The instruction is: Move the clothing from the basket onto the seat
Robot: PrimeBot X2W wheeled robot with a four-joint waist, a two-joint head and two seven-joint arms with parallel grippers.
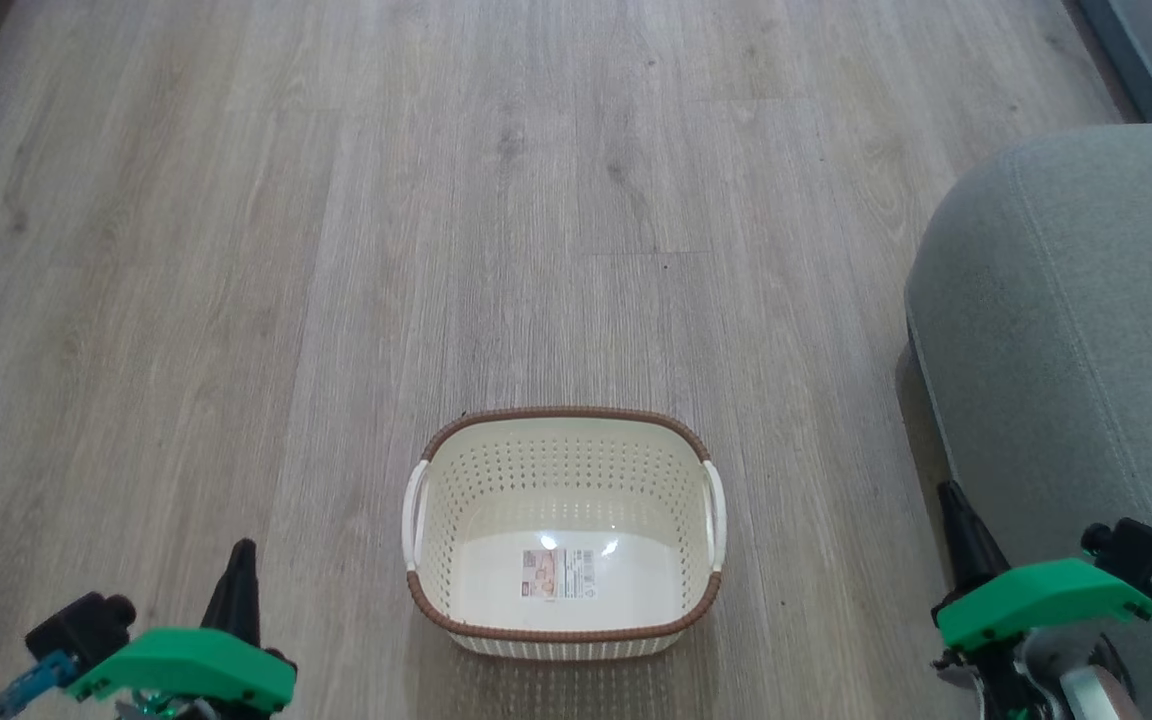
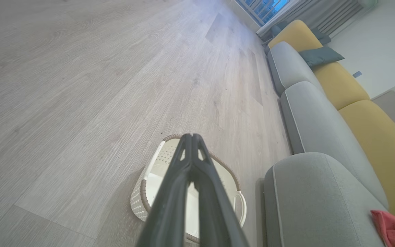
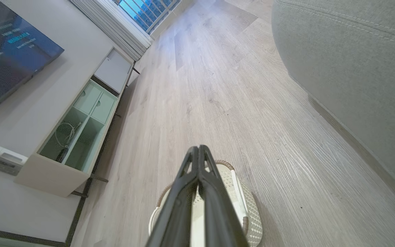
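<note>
With the basket (image 1: 564, 535) empty on the floor (image 1: 336, 250) and red clothing (image 2: 387, 224) on the seat (image 1: 1066, 330), our left gripper (image 2: 191, 137) and right gripper (image 3: 198, 148) hang with fingers pressed together, and we judge nothing remains to move.

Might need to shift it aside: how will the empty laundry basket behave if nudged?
Probably light: the laundry basket is empty, thin perforated plastic. Likely slides on the smooth wood floor rather than tipping, being wide and low.

The left gripper (image 2: 191, 137) holds its two long dark fingers pressed together to the left of the cream perforated plastic basket (image 2: 136, 204) on the pale wood-plank floor (image 2: 81, 85) — beside it, crumpled red fabric clothing (image 2: 386, 224) lies on the grey-green upholstered seat (image 2: 307, 199).
</note>
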